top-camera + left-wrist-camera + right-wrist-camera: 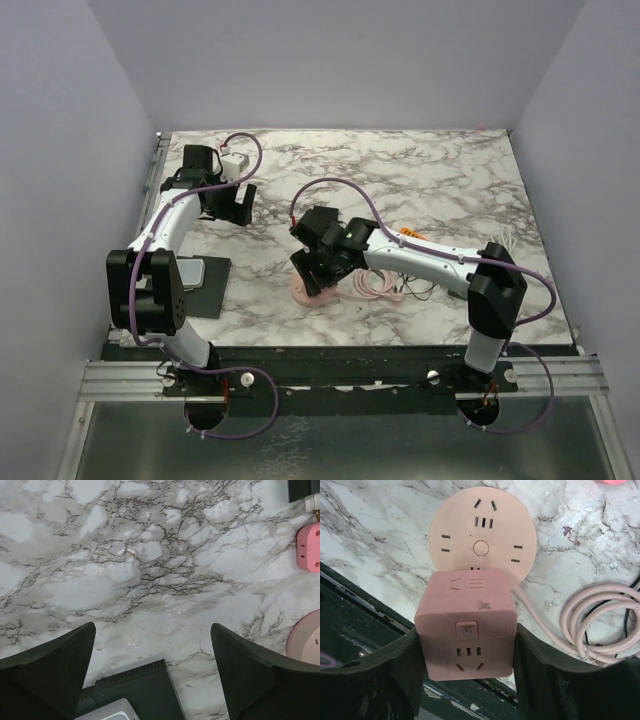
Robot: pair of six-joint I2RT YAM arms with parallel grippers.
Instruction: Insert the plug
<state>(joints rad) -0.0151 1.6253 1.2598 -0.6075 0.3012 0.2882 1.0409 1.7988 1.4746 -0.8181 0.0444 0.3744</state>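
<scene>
i hold the pink plastic cube plug (465,615) in my right gripper (467,672) near the round pink socket disc (482,530); left gripper (152,650) gapes empty. next: align, press down.

The table (450,190) had a glossy, marble-patterned top. The cube (467,630) was matt pink plastic, lightly scuffed; the disc (482,535) and cable (572,625) were smooth pink plastic. The right fingers (385,680) were black, dull, scratched.
</scene>
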